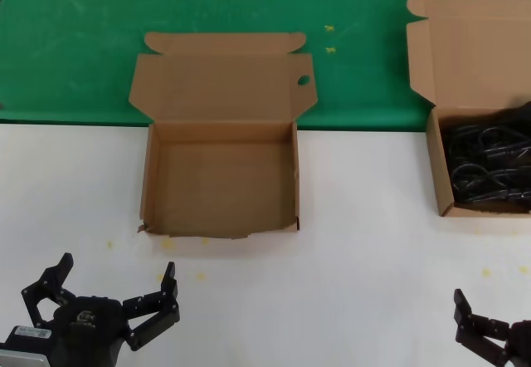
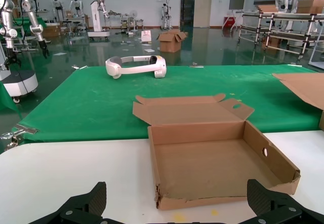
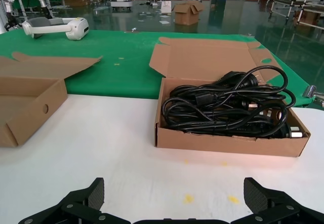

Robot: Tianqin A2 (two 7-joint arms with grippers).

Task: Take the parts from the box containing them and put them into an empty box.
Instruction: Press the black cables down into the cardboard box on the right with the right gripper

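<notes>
Both arms low at the table's near edge. Left gripper (image 1: 116, 288) toward the near-left corner, fingers (image 1: 168, 288) spread wide, nothing btwn them, wrist housing just behind. Right gripper (image 1: 498, 334) at the near-right corner, partly cut off in head view; wrist view shows its fingertips (image 3: 93, 196) wide apart, also empty.

head cam sits up high looking forward and down at the white table (image 1: 348, 300), green mat (image 1: 249, 2) along the far edge. left wrist cam is way lower, nearly table height, facing level across the empty box (image 2: 217, 163) and out into the hall. right wrist cam is equally low, aimed at the box of cables (image 3: 230, 133). Both boxes appear in the head view too, and the right wrist cam catches a corner of the empty box at its edge
</notes>
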